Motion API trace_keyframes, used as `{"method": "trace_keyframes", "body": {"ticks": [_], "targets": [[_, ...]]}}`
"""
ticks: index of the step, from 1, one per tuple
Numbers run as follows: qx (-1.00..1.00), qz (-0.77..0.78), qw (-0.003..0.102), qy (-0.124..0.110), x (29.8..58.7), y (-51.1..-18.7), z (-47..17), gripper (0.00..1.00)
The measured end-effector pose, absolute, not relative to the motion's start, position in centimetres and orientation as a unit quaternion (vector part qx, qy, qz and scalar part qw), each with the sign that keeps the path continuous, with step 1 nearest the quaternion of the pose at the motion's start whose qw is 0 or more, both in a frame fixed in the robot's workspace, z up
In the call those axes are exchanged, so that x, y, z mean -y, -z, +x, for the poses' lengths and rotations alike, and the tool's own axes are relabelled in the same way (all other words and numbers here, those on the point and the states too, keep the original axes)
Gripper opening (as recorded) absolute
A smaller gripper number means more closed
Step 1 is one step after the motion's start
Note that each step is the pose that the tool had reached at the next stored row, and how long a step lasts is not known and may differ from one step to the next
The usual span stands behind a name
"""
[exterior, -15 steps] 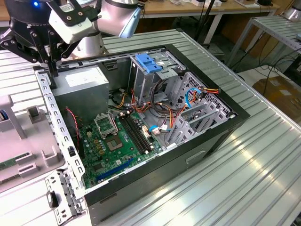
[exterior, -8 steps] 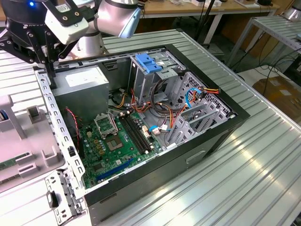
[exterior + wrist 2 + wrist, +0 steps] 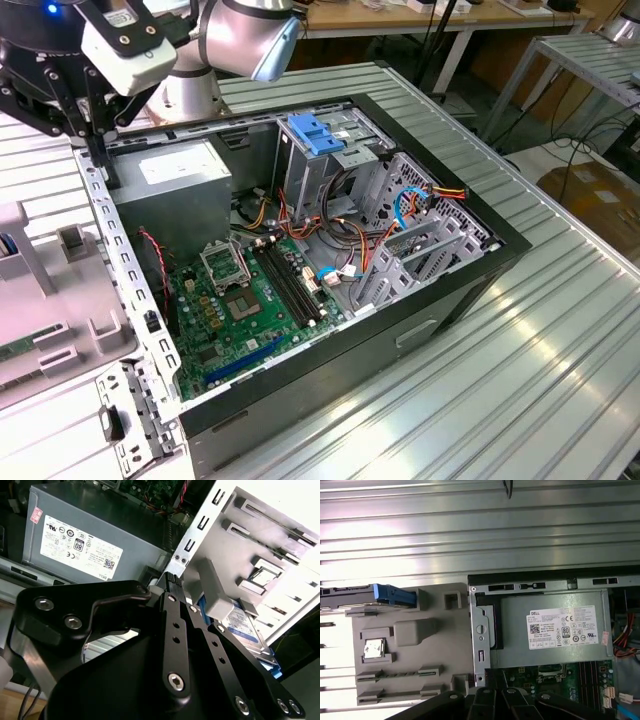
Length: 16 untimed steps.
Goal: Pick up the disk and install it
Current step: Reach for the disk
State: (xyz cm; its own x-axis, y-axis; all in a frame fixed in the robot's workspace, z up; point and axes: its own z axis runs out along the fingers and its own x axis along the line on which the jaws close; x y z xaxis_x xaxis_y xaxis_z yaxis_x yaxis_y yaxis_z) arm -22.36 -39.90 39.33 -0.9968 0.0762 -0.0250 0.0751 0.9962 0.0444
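**Disk lies outside the case, claw closed on nothing**

The disk (image 3: 350, 596) is one flat rectangular slab with a dark edge. A bright blue plastic rail along it ends in a blue tab (image 3: 395, 596). It rests at one corner of a single grey moulded plastic panel (image 3: 420, 645), outside the computer case (image 3: 440, 290). In the second wrist view the disk's (image 3: 245, 627) upper face carries a pale printed label and a shiny metal edge, and it is partly hidden behind a raised grey block of the panel.

That panel is matt and smooth, with square clips and ridges. It lies flat beside the case on the exterior view's left.

The claw (image 3: 172, 580) is black metal with bolted links. Its two fingers (image 3: 170, 630) are drawn together with nothing between them. It hangs over the case's perforated steel frame, between the panel and the power supply, apart from the disk.

Inside the open black case there are:
- one grey sheet-metal power supply (image 3: 175, 185), boxy, with a white label;
- one green motherboard (image 3: 230, 310);
- one blue plastic bracket (image 3: 315, 133) on top of the bare steel drive cage;
- bundles of coloured wires.

The surface (image 3: 500, 400) is ribbed, shiny metal.
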Motion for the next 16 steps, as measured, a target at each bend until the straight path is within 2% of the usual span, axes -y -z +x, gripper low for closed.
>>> {"method": "trace_keyframes", "body": {"ticks": [16], "targets": [[-0.999,0.038,0.013,-0.022,39.9,-39.3,-23.8,0.11]]}}
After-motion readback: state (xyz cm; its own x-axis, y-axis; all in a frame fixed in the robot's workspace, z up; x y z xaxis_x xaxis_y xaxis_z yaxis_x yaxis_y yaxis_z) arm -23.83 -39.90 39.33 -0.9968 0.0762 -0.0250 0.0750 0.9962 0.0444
